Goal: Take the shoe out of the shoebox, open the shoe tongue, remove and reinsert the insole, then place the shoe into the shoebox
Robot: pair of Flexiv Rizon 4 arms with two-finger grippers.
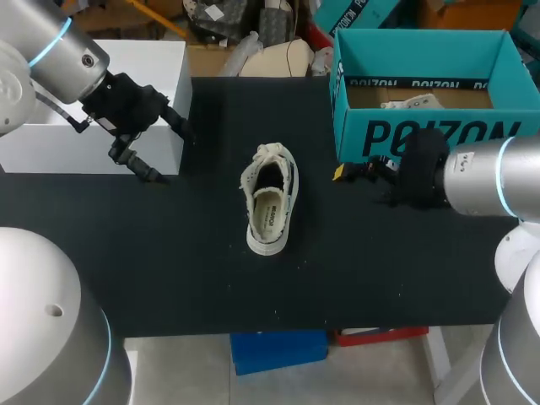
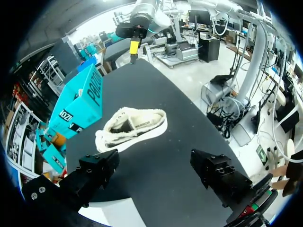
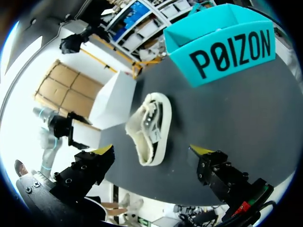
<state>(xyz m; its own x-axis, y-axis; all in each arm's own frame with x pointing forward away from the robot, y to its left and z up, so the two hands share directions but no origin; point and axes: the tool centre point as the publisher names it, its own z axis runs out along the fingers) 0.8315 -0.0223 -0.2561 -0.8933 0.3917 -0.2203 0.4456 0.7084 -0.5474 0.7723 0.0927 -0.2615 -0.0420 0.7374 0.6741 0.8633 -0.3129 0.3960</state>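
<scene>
A cream shoe stands upright on its sole in the middle of the black table, laced end toward the back, with its insole showing inside. The open teal shoebox stands at the back right. My left gripper hovers open to the left of the shoe, holding nothing. In the left wrist view the shoe lies ahead of that gripper. My right gripper is open just in front of the shoebox, right of the shoe. From the right wrist, the shoe sits ahead of the open gripper.
A white box stands at the back left, behind my left gripper. Another cream shoe lies inside the shoebox. Bare black table surrounds the shoe on all sides, reaching to the front edge.
</scene>
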